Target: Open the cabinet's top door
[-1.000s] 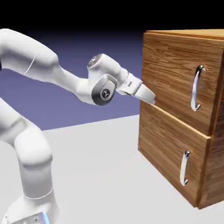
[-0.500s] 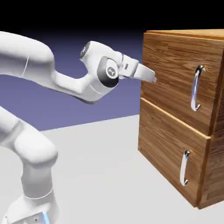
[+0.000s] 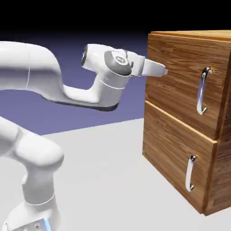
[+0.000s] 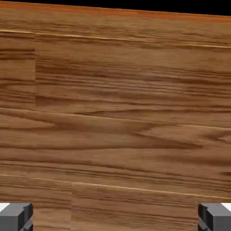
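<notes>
The wood-grain cabinet [image 3: 185, 135] stands at the exterior view's right. Its top door [image 3: 176, 85] is shut, with a long curved silver handle [image 3: 203, 90] near its right side. My gripper [image 3: 163, 71] is level with the upper part of that door, left of the handle and well apart from it. In the hand view the wood of the top door [image 4: 115, 113] fills the picture. My two grey fingertips [image 4: 16, 216] sit far apart at the bottom corners, so my gripper [image 4: 115, 217] is open with nothing between them. The handle is out of the hand view.
Below the top door is the lower panel [image 3: 173, 158] with a shorter silver handle [image 3: 191, 173], also shut. The grey table [image 3: 108, 180] spreads in front of the cabinet. My white arm [image 3: 45, 81] spans the exterior view's left half.
My hand has risen from the seam between the two panels to the upper part of the top door and moved slightly right. It now points more level. The jaws stayed open.
</notes>
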Robot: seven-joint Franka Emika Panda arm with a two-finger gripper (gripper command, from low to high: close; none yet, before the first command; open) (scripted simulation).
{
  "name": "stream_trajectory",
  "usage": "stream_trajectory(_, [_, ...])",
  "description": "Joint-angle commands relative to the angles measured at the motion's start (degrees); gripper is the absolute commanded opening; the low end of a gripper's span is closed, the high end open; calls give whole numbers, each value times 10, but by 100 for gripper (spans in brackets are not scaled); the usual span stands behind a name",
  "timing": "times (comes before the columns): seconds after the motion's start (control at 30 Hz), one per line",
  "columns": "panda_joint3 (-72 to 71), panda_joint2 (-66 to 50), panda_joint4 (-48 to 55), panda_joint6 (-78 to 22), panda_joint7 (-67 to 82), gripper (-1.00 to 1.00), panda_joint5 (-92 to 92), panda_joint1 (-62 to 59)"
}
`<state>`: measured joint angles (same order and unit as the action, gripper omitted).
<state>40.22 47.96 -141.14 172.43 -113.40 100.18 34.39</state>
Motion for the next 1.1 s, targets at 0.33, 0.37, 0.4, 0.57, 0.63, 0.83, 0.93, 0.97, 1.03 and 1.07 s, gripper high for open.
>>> stream_trajectory(0.33, [110, 42, 54, -4, -194, 100, 274, 92])
stream_trajectory(0.37, [120, 46, 59, -5, -212, 100, 299, 101])
stream_trajectory(0.4, [130, 49, 64, -5, -229, 100, 324, 109])
stream_trajectory(0.57, [180, 68, 89, -7, -318, 100, 449, 151])
stream_trajectory(0.63, [200, 76, 99, -8, -353, 100, 498, 168])
stream_trajectory(0.83, [260, 99, 128, -10, -459, 100, 648, 218])
stream_trajectory(0.93, [273, 94, 144, -13, -462, 100, 653, 240])
stream_trajectory(0.97, [285, 89, 160, -16, -462, 100, 654, 261])
stream_trajectory(1.03, [308, 78, 190, -22, -463, 100, 657, 302])
stream_trajectory(1.07, [318, 74, 204, -24, -463, 100, 658, 321])
